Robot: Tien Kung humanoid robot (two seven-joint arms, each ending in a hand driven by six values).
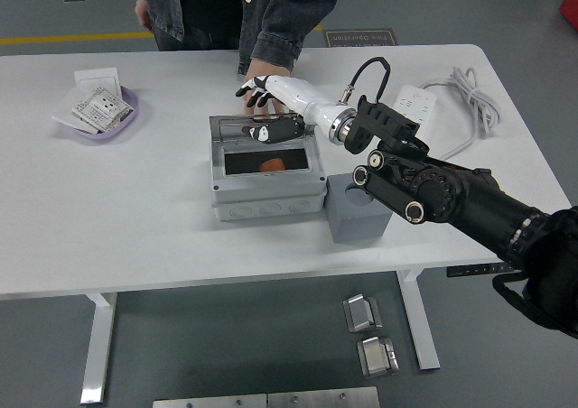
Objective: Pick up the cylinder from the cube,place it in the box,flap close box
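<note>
the right arm (452, 196) enters from the right edge and reaches forward over the white tabletop (135, 209); its white right hand (271, 110) sits at the far rim of the grey junction box (268, 169), over the transparent hinged lid (262, 128); the fingers (248, 88) are spread and grip nothing, with the dark fingertips extending past the lid's far edge and the thumb lying against the lid's upper surface; the lid stands partly raised at the back of the box, tilted toward the opening.

the orange cylinder (272, 165) lies inside the box, on the floor of the dark compartment, visible through the open front part; the grey cube (354, 211) stands on the tabletop just beside the box's right side, partly covered by the forearm.

a person in a dark denim jacket stands at the far side; the person's hand (262, 69) rests on the tabletop just behind the robot hand.

a lilac dish (126, 119) with white packets sits at the far left; a white power strip (417, 101) with coiled cable lies at the far right.
</note>
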